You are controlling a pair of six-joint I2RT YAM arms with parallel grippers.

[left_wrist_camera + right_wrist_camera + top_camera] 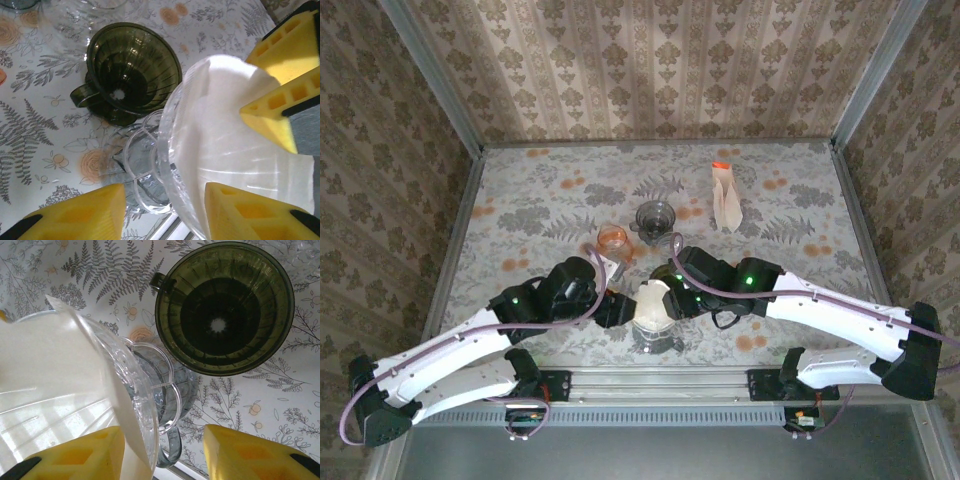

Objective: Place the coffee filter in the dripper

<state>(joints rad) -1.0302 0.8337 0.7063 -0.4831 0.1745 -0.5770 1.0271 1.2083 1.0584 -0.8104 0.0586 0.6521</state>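
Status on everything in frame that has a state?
clear dripper: holds the coffee filter
coffee filter: opened out, seated inside
green dripper: upright, empty
left tool: open, astride the clear dripper's rim
right tool: open, astride the same rim
grey cup: upright
orange-tinted glass: upright

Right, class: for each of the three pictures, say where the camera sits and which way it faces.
Top external: above and behind the arm bases, looking down on the table; both arms show, meeting at the clear dripper.
Left wrist: on the left arm, looking past the left gripper at the green dripper.
Right wrist: on the right arm, looking past the right gripper at the green dripper.
Shared: both wrist views hold the green dripper and the clear dripper with its paper filter.
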